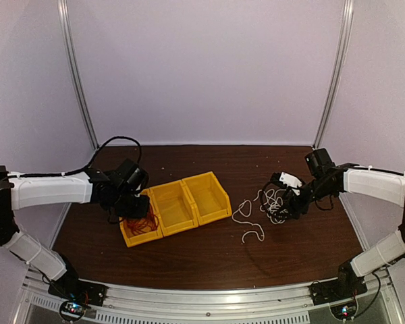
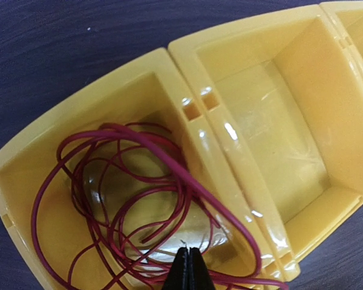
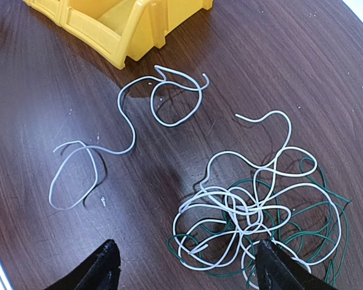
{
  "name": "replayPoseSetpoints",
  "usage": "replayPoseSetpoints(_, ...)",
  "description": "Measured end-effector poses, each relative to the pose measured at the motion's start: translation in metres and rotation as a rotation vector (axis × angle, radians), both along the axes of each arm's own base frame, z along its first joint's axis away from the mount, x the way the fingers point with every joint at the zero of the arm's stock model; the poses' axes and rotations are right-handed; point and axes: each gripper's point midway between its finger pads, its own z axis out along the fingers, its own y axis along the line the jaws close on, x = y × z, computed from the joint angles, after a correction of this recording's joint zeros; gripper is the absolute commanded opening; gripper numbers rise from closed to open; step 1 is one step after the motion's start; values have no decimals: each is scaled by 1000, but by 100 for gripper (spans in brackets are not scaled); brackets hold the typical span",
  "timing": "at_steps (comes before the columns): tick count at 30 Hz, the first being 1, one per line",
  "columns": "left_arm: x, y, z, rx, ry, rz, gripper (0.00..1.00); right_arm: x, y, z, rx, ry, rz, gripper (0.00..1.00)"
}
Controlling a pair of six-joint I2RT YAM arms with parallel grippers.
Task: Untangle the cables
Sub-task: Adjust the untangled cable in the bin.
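A red cable (image 2: pixel 169 157) lies coiled in loose loops inside the leftmost yellow bin (image 2: pixel 24 181). My left gripper (image 2: pixel 189 257) hangs just above that coil, shut, with no strand visible between its tips. From the top view the red cable (image 1: pixel 142 224) shows under the left gripper (image 1: pixel 131 202). On the table to the right, a white cable (image 3: pixel 242 211) is knotted together with a dark green cable (image 3: pixel 327 205). A loose length of white cable (image 3: pixel 127 121) trails toward the bins. My right gripper (image 3: pixel 187 260) hovers open over the tangle's near edge, holding nothing.
Three yellow bins stand side by side on the dark wooden table: the left one (image 1: pixel 128 239), a middle one (image 1: pixel 172 206) and a right one (image 1: pixel 206 196). The middle bin (image 2: pixel 278 121) holds nothing. White walls close the back and sides.
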Motion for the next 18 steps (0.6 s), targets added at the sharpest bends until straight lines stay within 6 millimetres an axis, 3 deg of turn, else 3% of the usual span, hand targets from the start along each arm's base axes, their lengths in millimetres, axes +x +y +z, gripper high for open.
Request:
replayPoseSetpoints(5,-7,13,-15,48,18,12,0,0,0,0,0,0,0,78)
replayPoseSetpoints(9,-7,16,-15,62,8,20,0,0,0,0,0,0,-1,78)
replayPoseSetpoints(10,-6,17,-12,63,-2,23,6,0,0,0,1,1,-1,78)
replayPoseSetpoints(13,2,17,10,62,-58,17,33,-1,0,-1,2,6,0,77)
replayPoseSetpoints(18,26,9,81,20,-253,-19,55,-16,11,-1,14,38,68,79)
